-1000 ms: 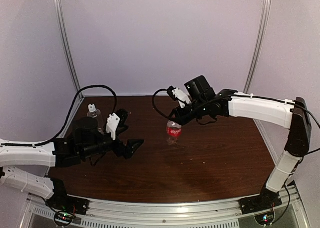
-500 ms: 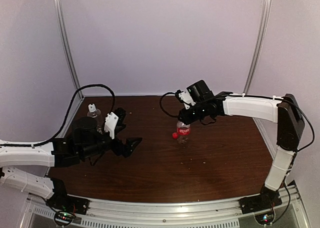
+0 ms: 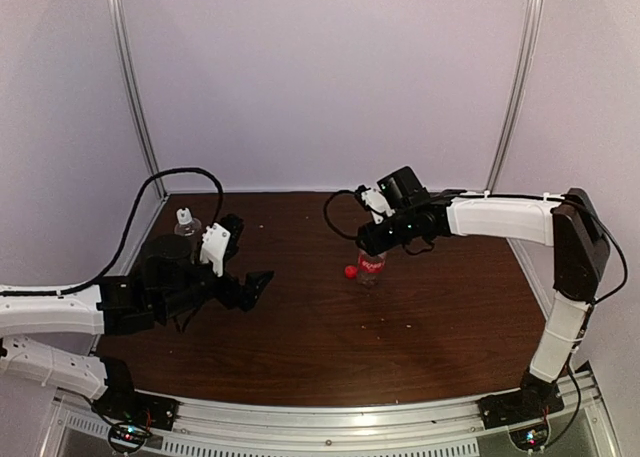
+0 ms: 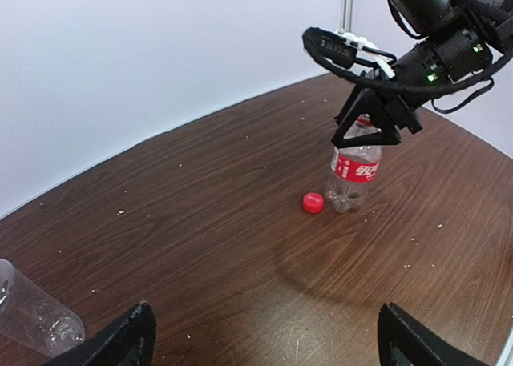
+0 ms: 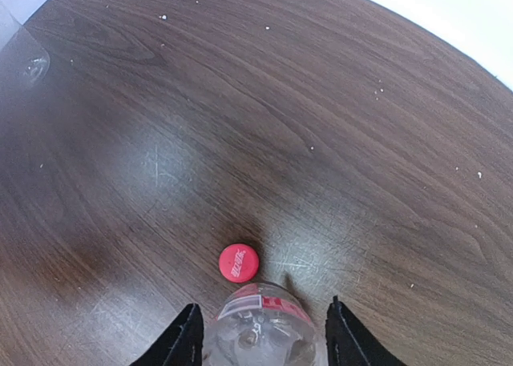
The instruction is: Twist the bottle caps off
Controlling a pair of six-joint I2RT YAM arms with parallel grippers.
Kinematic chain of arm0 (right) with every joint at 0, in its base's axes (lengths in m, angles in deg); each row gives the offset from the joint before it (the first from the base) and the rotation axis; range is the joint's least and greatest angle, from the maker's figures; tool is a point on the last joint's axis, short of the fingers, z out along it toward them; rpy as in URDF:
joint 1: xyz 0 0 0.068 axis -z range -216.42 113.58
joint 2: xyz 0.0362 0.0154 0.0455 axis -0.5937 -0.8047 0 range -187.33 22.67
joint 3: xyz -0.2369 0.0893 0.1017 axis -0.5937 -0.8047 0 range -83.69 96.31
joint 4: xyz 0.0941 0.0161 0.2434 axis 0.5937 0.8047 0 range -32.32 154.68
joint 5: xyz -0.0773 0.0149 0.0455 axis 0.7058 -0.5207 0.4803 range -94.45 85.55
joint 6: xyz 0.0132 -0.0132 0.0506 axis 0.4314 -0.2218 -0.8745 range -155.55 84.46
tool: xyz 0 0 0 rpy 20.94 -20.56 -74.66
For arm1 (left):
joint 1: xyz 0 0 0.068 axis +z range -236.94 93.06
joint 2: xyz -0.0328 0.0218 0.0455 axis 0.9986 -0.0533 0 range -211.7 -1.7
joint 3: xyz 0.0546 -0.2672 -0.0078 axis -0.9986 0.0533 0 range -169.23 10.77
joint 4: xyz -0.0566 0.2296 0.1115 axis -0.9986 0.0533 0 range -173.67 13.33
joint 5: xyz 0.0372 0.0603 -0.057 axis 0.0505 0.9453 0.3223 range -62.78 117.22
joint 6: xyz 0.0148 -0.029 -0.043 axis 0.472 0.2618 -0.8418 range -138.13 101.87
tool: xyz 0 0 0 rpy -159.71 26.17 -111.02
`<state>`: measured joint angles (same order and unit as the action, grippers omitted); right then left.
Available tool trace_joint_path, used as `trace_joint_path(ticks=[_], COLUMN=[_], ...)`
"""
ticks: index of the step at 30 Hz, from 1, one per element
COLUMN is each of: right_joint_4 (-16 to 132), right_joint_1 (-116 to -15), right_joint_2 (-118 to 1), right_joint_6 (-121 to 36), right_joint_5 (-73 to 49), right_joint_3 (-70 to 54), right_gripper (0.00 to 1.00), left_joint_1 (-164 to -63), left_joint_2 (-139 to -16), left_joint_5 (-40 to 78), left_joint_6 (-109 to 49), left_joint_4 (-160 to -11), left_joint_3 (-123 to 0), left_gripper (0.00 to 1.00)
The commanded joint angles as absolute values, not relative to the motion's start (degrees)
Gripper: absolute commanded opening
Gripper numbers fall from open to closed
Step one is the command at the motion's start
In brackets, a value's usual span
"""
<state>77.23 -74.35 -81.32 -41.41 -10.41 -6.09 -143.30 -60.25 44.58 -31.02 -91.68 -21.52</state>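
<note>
The shorter bottle (image 3: 369, 267) with the red label band stands uncapped mid-table, also seen as bottle (image 4: 355, 174) and from above as bottle (image 5: 260, 330). Its red cap (image 3: 350, 272) lies flat on the table just left of it, shown as cap (image 4: 313, 202) and cap (image 5: 239, 263). My right gripper (image 5: 263, 306) hangs over the bottle's top, jaws apart on either side with a small gap; right gripper (image 3: 374, 243). The taller bottle (image 3: 186, 229) with its white cap (image 3: 184, 215) stands at the back left. My left gripper (image 4: 264, 318) is wide open and empty, over the left of the table.
The brown wooden table (image 3: 430, 317) carries scattered crumbs. Metal frame posts (image 3: 133, 87) rise at the back corners before white walls. The right arm's black cable (image 4: 345, 54) loops above the shorter bottle. The taller bottle's body (image 4: 36, 318) shows at the left wrist view's lower left.
The right gripper carried the short bottle rightward, and the red cap came to rest on the table beside it. Its jaws have parted off the bottle. The left arm drew back slightly.
</note>
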Motion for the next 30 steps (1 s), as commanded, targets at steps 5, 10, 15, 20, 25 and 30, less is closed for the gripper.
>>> trace_joint_path(ticks=[5, 10, 15, 20, 25, 30], right_joint_4=[77.08, 77.6, 78.48, 78.64, 78.95, 79.08], right_joint_1=[-73.91, -73.87, -73.9, -74.07, -74.37, -74.58], right_joint_2=[-76.54, -73.37, -69.79, -65.19, -61.74, -60.51], right_joint_6=[-41.61, -41.53, -41.52, -41.73, -41.75, -41.79], right_joint_5=[-10.02, -9.45, -9.64, -11.28, -13.32, -14.72], right_joint_3=[-7.57, -7.49, -6.99, -7.14, -7.75, -8.36], right_gripper=[0.62, 0.74, 0.86, 0.9, 0.9, 0.9], left_joint_1=[-143.21, -140.66, -136.02, -128.35, -121.12, -113.96], left_joint_2=[-56.6, -55.24, -55.44, -58.52, -61.78, -63.74], left_joint_5=[53.1, 55.01, 55.95, 55.91, 54.45, 51.87], left_joint_6=[-28.8, -28.33, -30.54, -32.31, -33.16, -33.77], left_joint_4=[-86.01, -80.05, -76.32, -74.67, -75.57, -76.86], left_joint_3=[-26.11, -28.63, -29.95, -31.04, -31.8, -32.29], left_gripper=[0.98, 0.98, 0.98, 0.98, 0.98, 0.98])
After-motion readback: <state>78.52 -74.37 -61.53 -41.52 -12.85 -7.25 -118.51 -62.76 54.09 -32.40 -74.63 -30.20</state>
